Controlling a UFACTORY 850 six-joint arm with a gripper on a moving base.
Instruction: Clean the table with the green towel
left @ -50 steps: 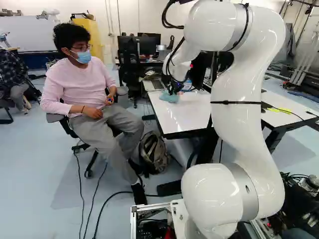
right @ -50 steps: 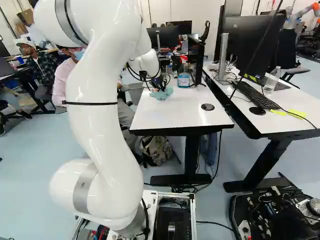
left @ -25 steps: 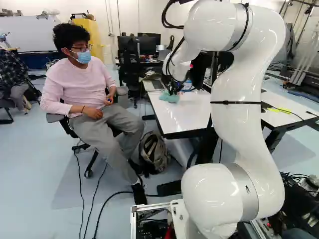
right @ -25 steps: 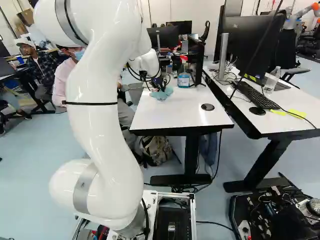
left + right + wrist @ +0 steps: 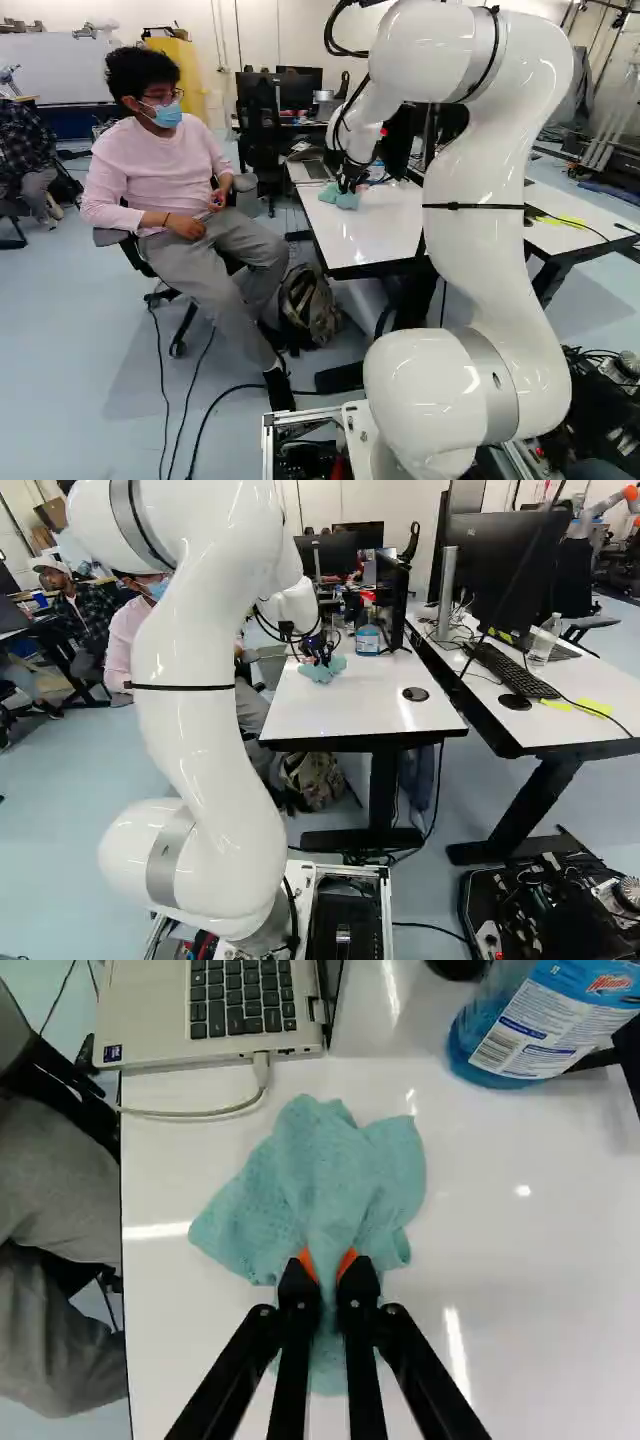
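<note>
In the right base view my gripper [image 5: 319, 654] is low over the far part of the white table [image 5: 365, 705], on the green towel [image 5: 326, 671]. The wrist view has the gripper [image 5: 328, 1268] shut on a bunched fold of the towel [image 5: 325, 1175], pinched between its orange pads. The cloth fans out ahead of the fingers, and some of it trails back under them. It lies crumpled on the glossy tabletop [image 5: 520, 1290].
An open laptop [image 5: 225, 1010] with a cable lies ahead of the towel, and a blue bottle [image 5: 540, 1025] stands beside it. A person [image 5: 165, 190] sits close by the table's side. A second table [image 5: 590, 725] holds a monitor, keyboard and clear bottle.
The arm has brought the gripper and the held towel slightly nearer to the base across the tabletop. The base has stayed put.
</note>
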